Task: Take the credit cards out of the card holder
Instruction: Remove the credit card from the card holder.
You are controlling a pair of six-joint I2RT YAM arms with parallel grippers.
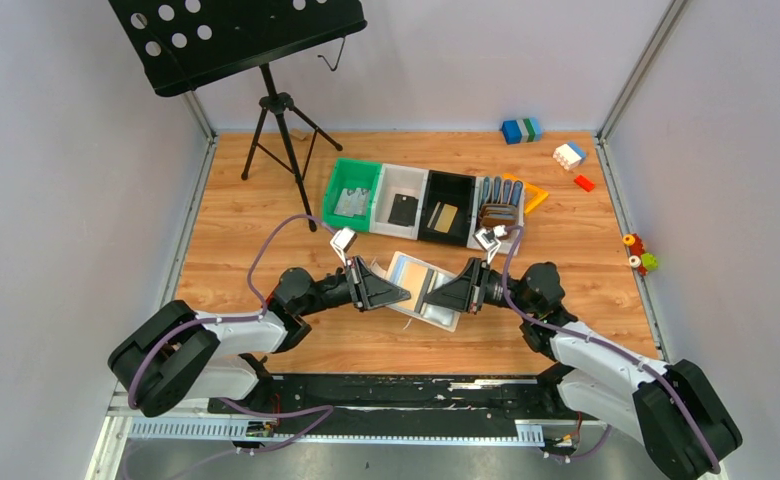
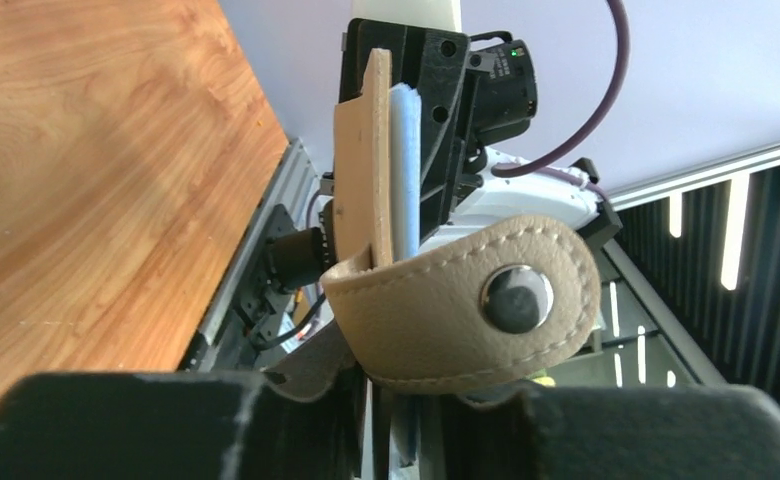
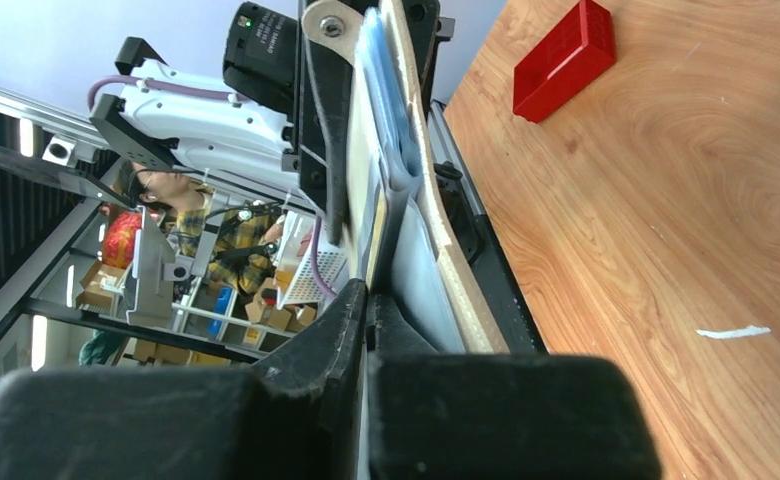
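Observation:
The pale beige card holder hangs open between both grippers, well above the table's middle. A gold-tan credit card lies on its silvery-grey inside. My left gripper is part open around the holder's left edge. In the left wrist view my gripper is part open around the holder just below its snap tab. My right gripper comes from the right. In the right wrist view my gripper is shut on a thin cream-gold card layer that lies against the holder's tan cover.
A row of bins stands behind: green, clear, black and one with brown wallets. A music stand is at the back left. Toy bricks and a red brick lie at the back right.

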